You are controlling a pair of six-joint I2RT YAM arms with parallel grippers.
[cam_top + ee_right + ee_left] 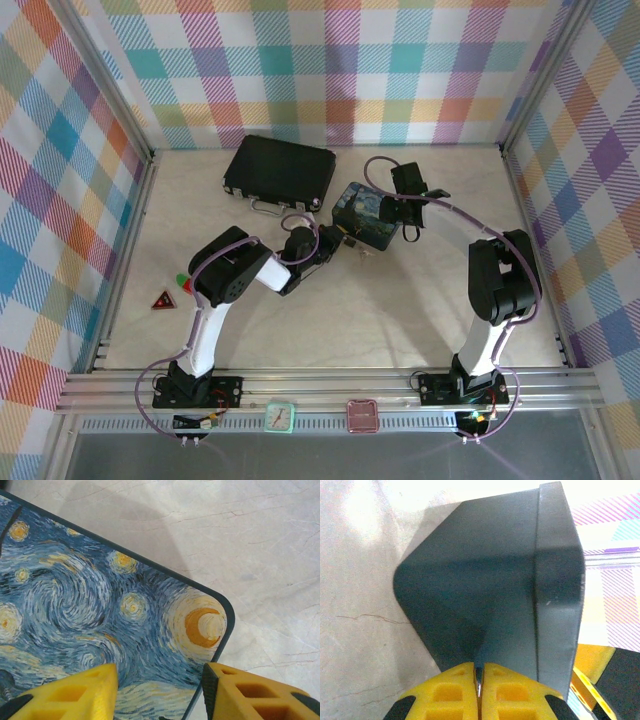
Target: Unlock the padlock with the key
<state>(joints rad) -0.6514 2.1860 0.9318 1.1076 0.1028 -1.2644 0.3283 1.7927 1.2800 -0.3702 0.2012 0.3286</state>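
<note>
The left gripper pinches the thin key, its length aimed straight at the blue box's dark side just ahead, while the right gripper's jaws stand apart over that box's corner.

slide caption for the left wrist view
Left pincer shut on a thin silvery metal key, facing the dark rounded side of a box on a pale table.

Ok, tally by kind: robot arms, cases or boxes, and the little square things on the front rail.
Robot arms: 2, left arm, right arm
Cases or boxes: 2, black briefcase, blue printed box
Square things on rail: 2, mint one, pink one
Total: 6
</note>
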